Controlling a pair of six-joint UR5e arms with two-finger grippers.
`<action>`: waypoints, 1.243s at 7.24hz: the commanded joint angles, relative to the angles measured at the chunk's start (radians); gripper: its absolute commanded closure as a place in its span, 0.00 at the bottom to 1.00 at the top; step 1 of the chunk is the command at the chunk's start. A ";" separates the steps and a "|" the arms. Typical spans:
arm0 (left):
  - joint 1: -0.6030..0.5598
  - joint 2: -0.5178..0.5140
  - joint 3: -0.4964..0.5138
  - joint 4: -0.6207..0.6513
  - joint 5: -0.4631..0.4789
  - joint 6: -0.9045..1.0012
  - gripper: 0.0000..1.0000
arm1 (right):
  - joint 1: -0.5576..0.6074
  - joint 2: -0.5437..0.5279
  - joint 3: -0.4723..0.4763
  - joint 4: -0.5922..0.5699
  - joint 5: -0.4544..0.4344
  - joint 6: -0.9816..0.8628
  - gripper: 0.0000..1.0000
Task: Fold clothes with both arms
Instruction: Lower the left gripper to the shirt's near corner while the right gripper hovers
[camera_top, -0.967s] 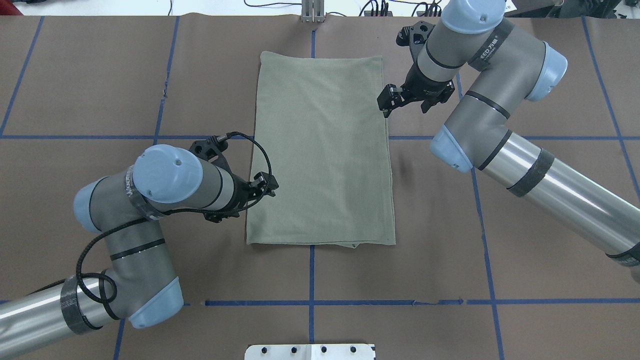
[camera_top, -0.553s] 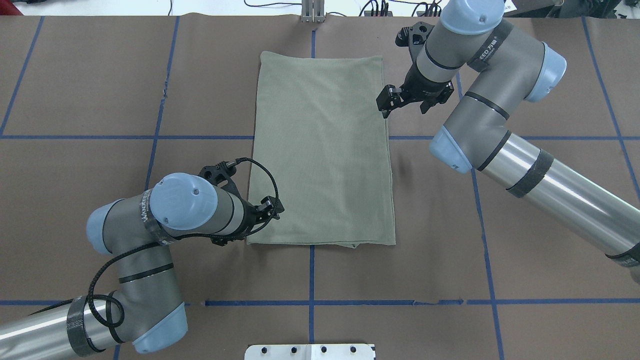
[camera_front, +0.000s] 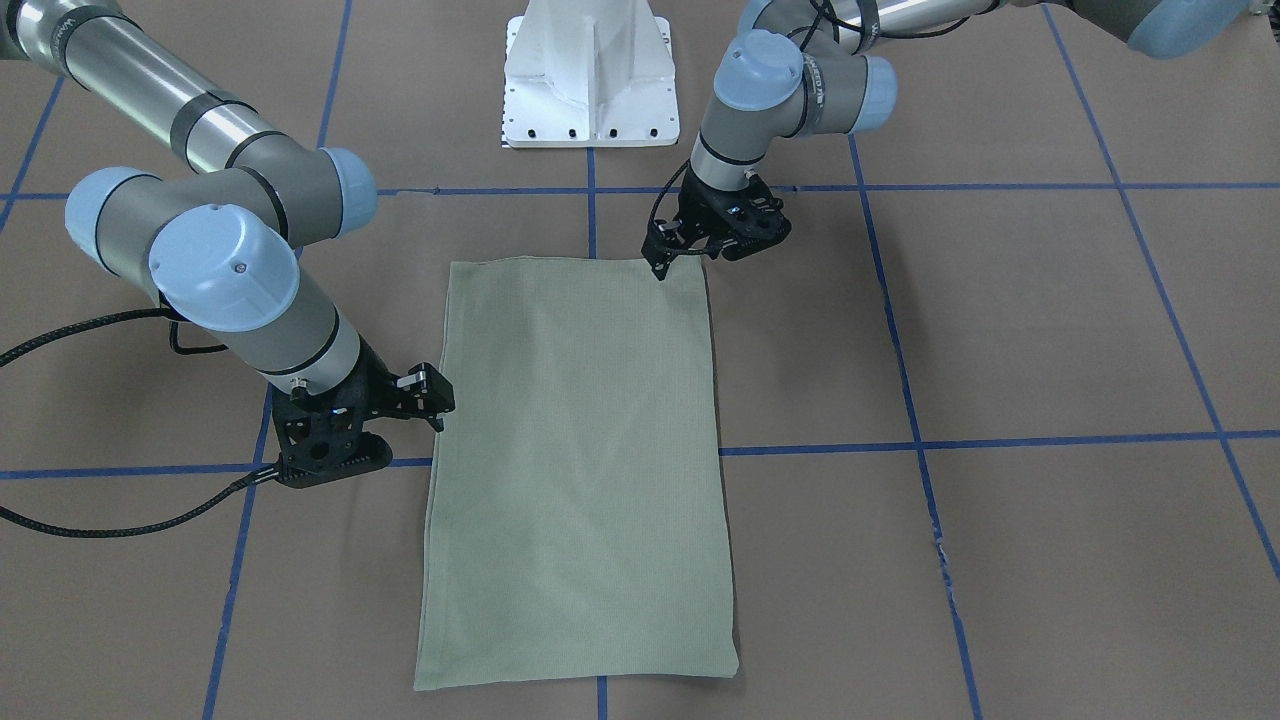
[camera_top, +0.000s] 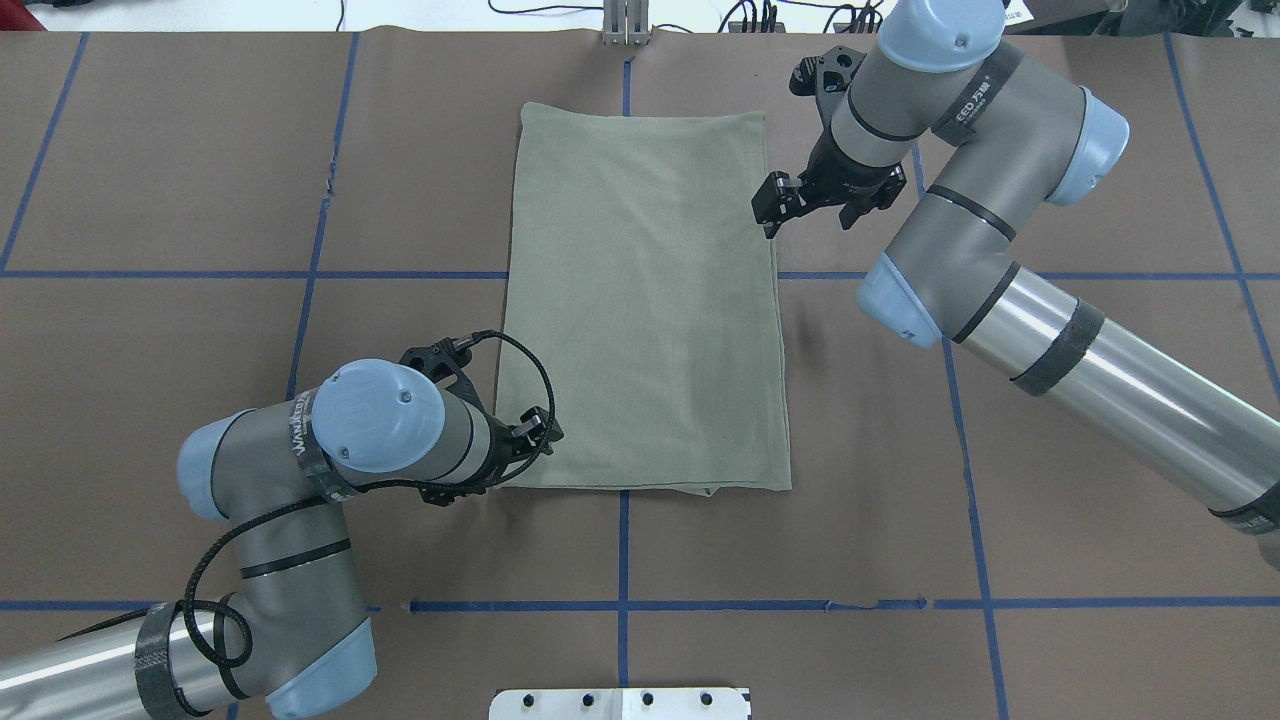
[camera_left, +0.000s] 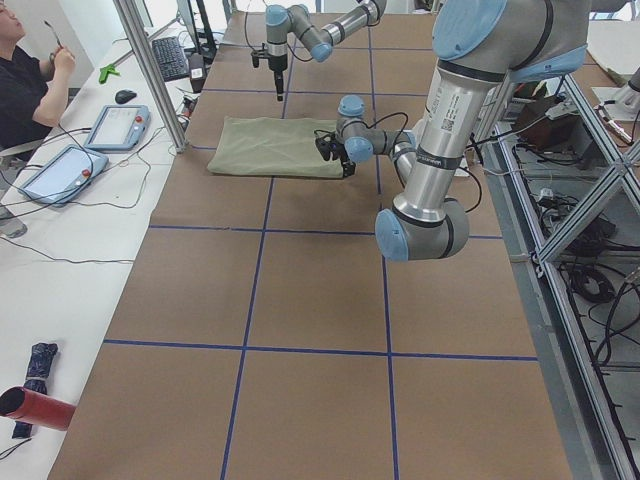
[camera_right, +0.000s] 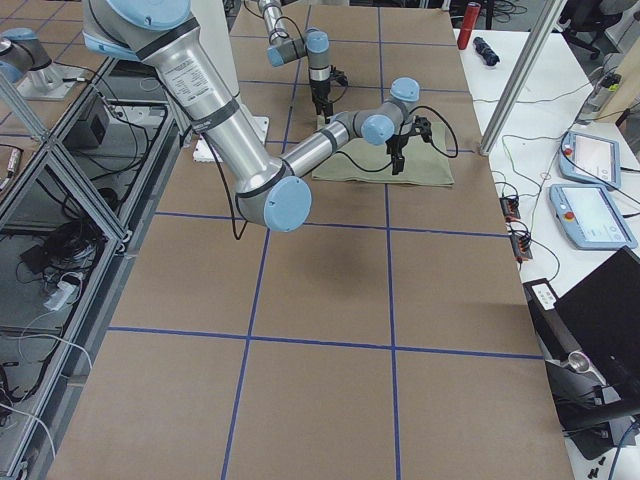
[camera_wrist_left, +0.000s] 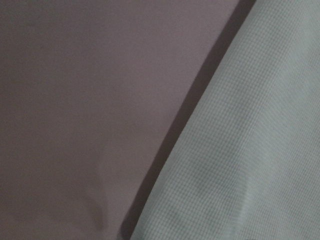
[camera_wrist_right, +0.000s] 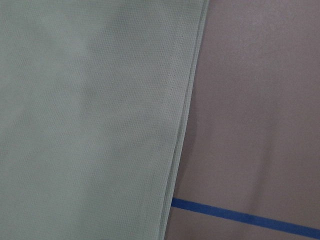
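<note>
Overhead exterior: left gripper (camera_top: 541, 438) sits at the folded cloth's (camera_top: 645, 300) seven o'clock corner, right gripper (camera_top: 771, 213) at two o'clock; I cannot tell either's jaws.

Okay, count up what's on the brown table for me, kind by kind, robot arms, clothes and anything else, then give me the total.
Arms: 2 (left arm, right arm)
Cloth: 1
Pedestal: 1
Total: 4
</note>
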 joint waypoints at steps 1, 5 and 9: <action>0.000 -0.002 0.003 0.003 0.001 0.000 0.13 | -0.001 -0.001 -0.004 0.002 -0.002 -0.001 0.00; 0.000 -0.001 0.001 0.003 0.001 0.000 0.32 | -0.001 -0.001 -0.005 0.002 -0.005 -0.001 0.00; 0.002 -0.002 0.001 0.003 0.003 0.000 0.35 | -0.001 -0.001 -0.007 -0.003 -0.008 -0.002 0.00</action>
